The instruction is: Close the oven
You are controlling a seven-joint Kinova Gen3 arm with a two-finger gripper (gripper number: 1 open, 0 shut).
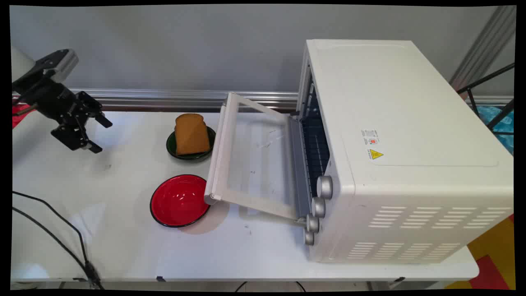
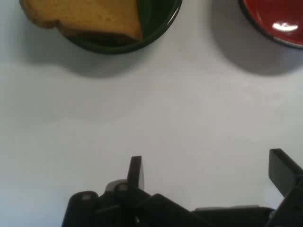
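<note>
Claw [image 1: 95,135] held spread and empty above the left of the worktop [image 1: 123,238]
Nothing is gripped or touched; nearest is the bread slice [image 1: 191,134] propped in a green bowl [image 1: 171,144], a red bowl [image 1: 179,200] beside it, beyond them the toaster oven [image 1: 407,152] with its door [image 1: 254,160] dropped open

Overhead and hand cameras share bowls (close-up).
</note>
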